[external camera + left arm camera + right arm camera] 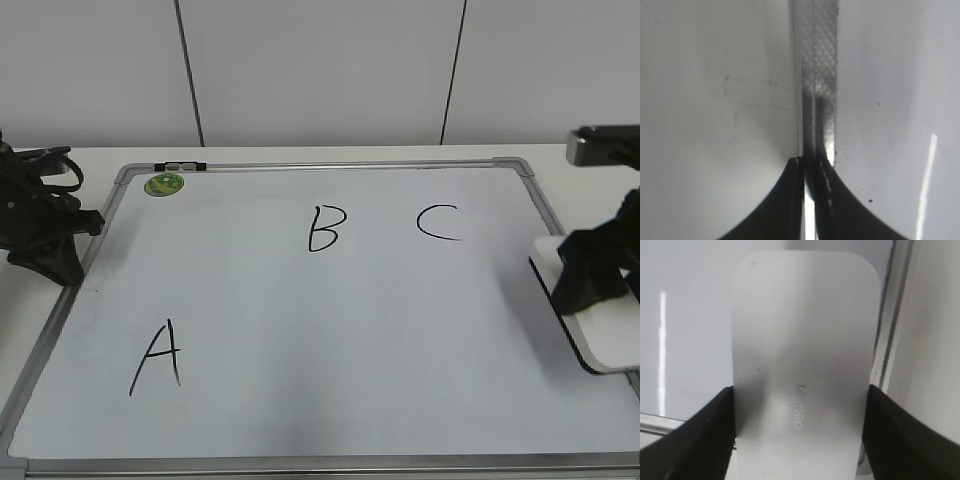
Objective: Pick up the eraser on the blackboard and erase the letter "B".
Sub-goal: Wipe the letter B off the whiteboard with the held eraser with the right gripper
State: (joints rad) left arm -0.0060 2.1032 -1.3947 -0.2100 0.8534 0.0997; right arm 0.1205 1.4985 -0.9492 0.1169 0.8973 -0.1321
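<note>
Large white dry-erase blackboard (330, 330) with silver-grey metal frame and rounded corners, flat on a white table (90, 155). Black hand-drawn letter "B" (323, 229) on the far middle of the board, whole and unsmudged; black letter C (438, 222) to its right, black letter A (158, 357) near left, small round green sticker (164, 184) at the far left corner.

Smooth white rounded-rectangle plastic eraser (802, 370) at the right edge of the board, beside the frame, well apart from the B; faint grey lettering visible on top in the right wrist view. Right black gripper (799, 435) clamped on the eraser, one finger pressed against each long side.

Left black gripper (811, 167) at the far left edge, over the frame strip (819, 60), fingers drawn together with at most a sliver between the tips, nothing held
</note>
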